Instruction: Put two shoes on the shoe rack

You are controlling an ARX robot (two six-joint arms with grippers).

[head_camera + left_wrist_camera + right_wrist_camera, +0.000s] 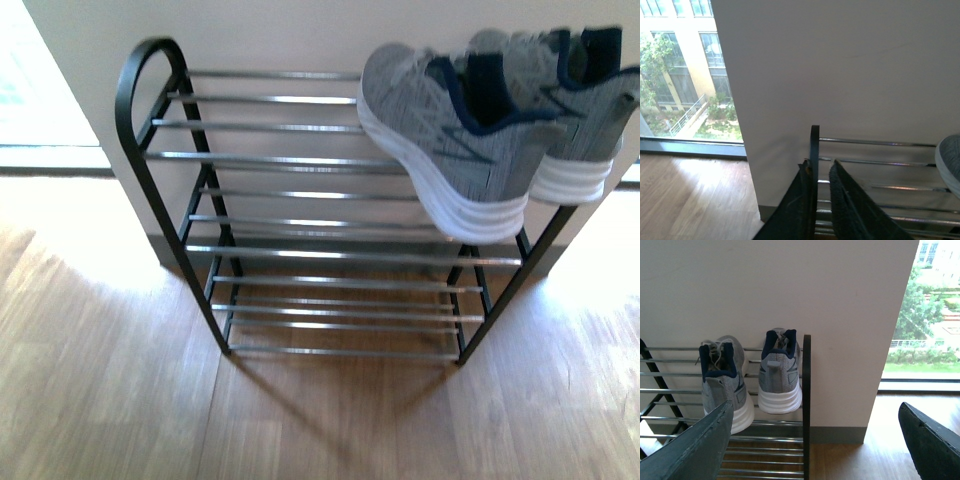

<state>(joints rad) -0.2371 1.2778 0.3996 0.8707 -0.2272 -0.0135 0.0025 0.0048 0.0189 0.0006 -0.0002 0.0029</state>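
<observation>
Two grey knit shoes with white soles sit side by side on the top tier of the shoe rack [300, 160], at its right end, heels toward me: one shoe [440, 140] and the other shoe [570, 110] beside it. The right wrist view shows the same pair, one shoe [722, 385] and its neighbour [780, 372], on the rack [806, 390]. My right gripper [815, 440] is open and empty, back from the rack's right end post. My left gripper [821, 167] is shut, empty, near the rack's left end [814, 145]. Neither gripper appears in the front view.
The rack stands on a wooden floor [120, 380] against a pale wall [280, 30]. Its lower tiers of chrome bars [340, 290] hold nothing. Floor-level windows show at far left [680, 75] and far right [930, 315].
</observation>
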